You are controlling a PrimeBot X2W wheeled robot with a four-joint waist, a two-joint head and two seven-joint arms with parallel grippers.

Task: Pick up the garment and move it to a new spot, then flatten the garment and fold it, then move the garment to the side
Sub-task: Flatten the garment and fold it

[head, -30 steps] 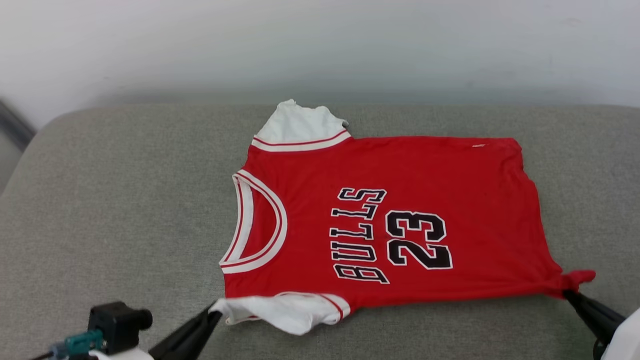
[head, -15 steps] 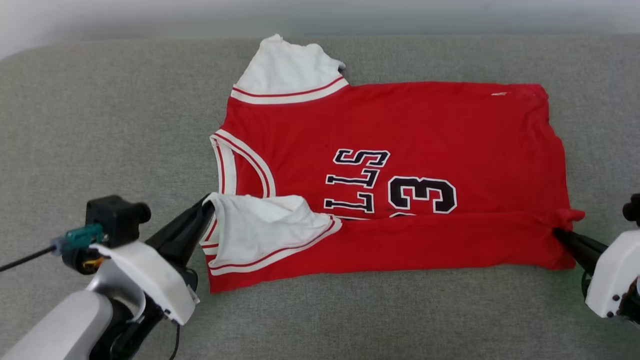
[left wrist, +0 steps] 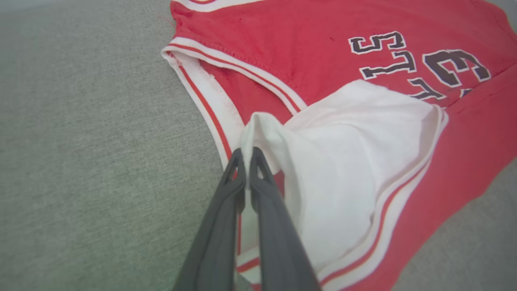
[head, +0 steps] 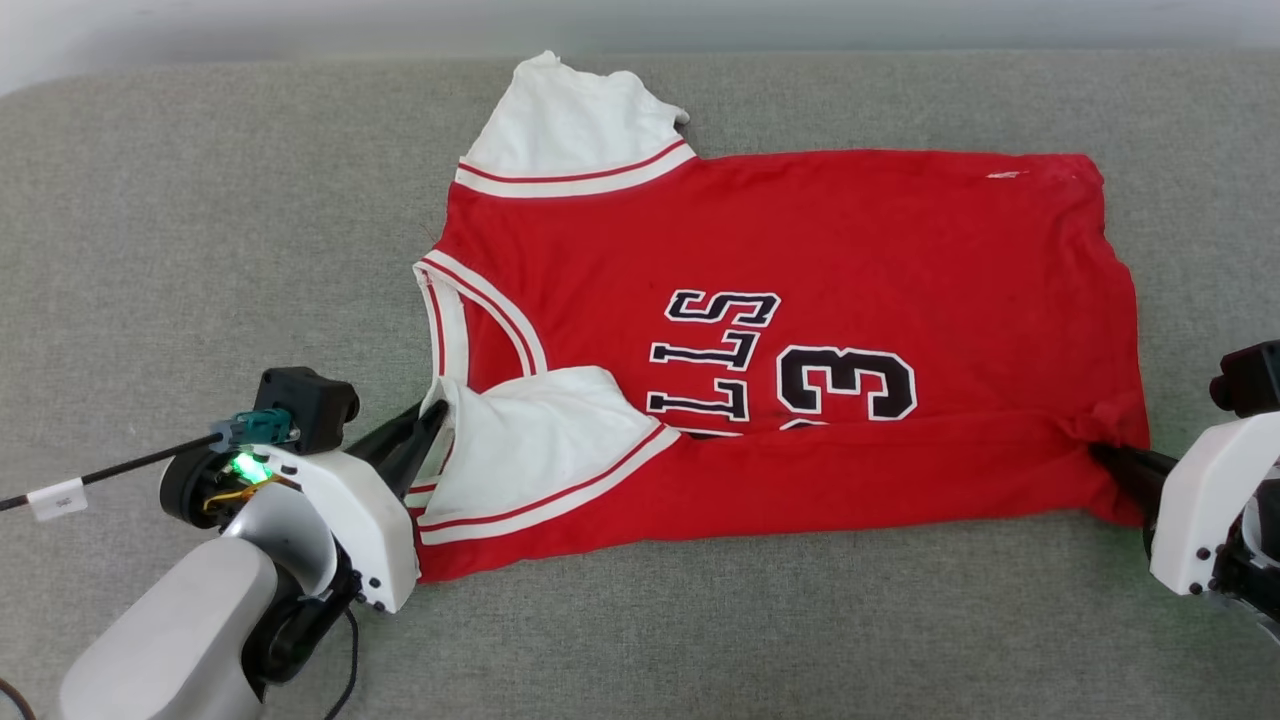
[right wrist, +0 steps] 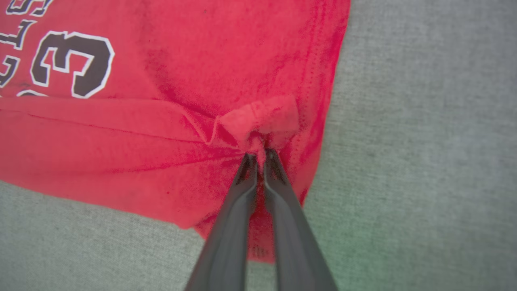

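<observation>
Fold in progress. The garment [head: 800, 230] lies on the grey cushion [head: 200, 250], its near edge doubled over the print. The left gripper [head: 432, 418], angled in from the near left, pinches the white sleeve [head: 530, 450]. The right gripper [head: 1100, 457], low at the near right, pinches the bunched hem corner [right wrist: 258, 119].

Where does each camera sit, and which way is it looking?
Head view: on the head, facing down at the jersey on the grey cushion; left gripper and right gripper show.
Left wrist view: on that wrist, facing along its fingers pinching the white sleeve.
Right wrist view: likewise, fingers pinching the hem corner.
Shared: all show the printed 3.
</observation>
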